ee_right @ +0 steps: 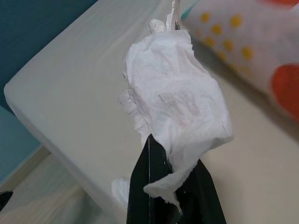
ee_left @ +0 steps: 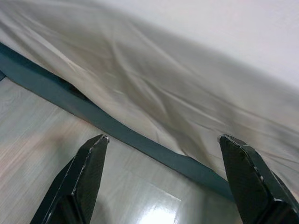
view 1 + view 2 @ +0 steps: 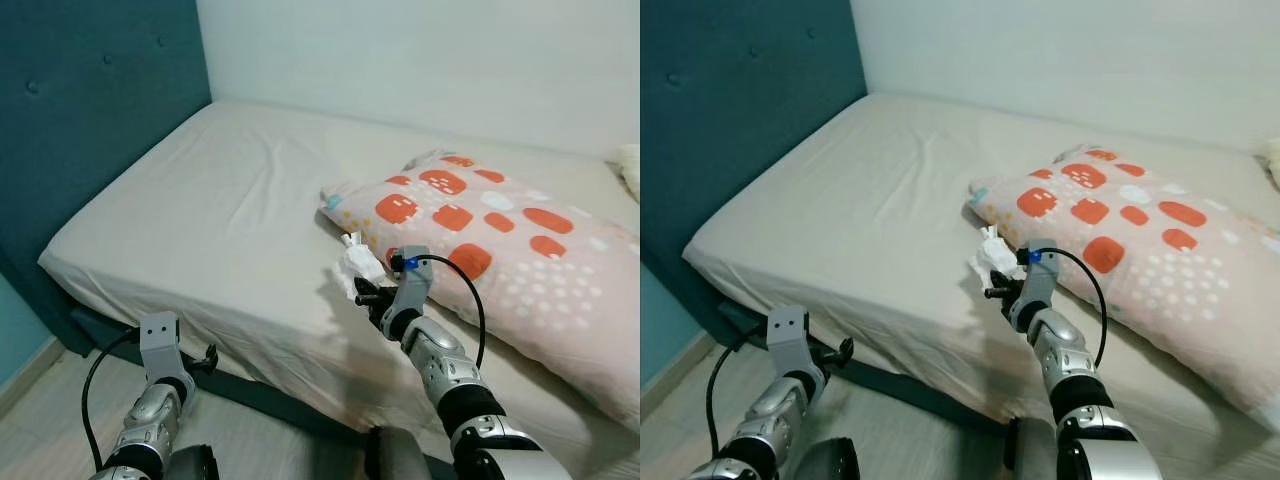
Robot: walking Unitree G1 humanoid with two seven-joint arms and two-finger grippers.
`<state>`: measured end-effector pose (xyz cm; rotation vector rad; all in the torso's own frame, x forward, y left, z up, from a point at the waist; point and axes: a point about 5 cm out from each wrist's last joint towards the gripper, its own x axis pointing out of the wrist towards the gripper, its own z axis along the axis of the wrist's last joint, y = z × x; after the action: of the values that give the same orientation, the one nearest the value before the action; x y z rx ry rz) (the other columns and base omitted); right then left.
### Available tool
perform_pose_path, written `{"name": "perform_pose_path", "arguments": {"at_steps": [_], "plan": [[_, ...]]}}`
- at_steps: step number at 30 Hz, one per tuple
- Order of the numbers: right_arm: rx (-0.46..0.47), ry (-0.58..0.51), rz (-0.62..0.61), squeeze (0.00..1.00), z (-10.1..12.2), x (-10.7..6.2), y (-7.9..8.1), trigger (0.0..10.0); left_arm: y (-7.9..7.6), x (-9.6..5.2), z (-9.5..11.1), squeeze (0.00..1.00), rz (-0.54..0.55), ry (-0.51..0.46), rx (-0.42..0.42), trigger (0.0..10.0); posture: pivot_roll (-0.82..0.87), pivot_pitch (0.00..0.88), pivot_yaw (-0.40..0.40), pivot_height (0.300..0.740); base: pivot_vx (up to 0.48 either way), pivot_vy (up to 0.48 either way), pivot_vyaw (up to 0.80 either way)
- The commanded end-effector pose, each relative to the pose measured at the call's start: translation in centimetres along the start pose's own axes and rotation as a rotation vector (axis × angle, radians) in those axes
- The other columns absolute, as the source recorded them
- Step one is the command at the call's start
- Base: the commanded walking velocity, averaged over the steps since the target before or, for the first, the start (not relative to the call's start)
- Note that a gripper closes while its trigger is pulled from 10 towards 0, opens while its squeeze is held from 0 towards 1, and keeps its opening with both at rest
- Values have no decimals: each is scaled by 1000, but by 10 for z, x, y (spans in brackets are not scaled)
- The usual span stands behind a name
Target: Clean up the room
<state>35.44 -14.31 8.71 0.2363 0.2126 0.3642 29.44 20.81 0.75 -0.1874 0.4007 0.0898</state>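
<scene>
Crumpled white tissue (image 1: 175, 98) sits pinched in the closed right hand (image 3: 366, 293), above the beige-sheeted bed (image 3: 230, 210), at nine o'clock from the orange-spotted pillow (image 3: 500, 240). Left hand (image 2: 163, 182) hangs open.

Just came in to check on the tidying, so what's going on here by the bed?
The robot stands at the side of the bed. Its right gripper is shut on a crumpled white tissue, held just above the sheet beside the spotted pillow. The left gripper hangs open, low by the bed's edge over the floor, holding nothing.
</scene>
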Motion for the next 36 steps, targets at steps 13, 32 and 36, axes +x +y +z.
{"name": "perform_pose_path", "arguments": {"at_steps": [13,32,36], "plan": [[-27,29,-81,0,-12,-15,-21,10000,18,-17,-41,0,72,176,40,10000,33,0,-34,636,0,0,0],[-13,227,-280,0,-66,-56,-58,10000,29,-39,-80,0,124,364,98,10000,27,0,-25,706,-126,0,0],[-2,314,-354,0,-91,-79,-69,10000,31,-45,-89,0,121,392,114,10000,24,0,-24,726,-343,0,0]]}}
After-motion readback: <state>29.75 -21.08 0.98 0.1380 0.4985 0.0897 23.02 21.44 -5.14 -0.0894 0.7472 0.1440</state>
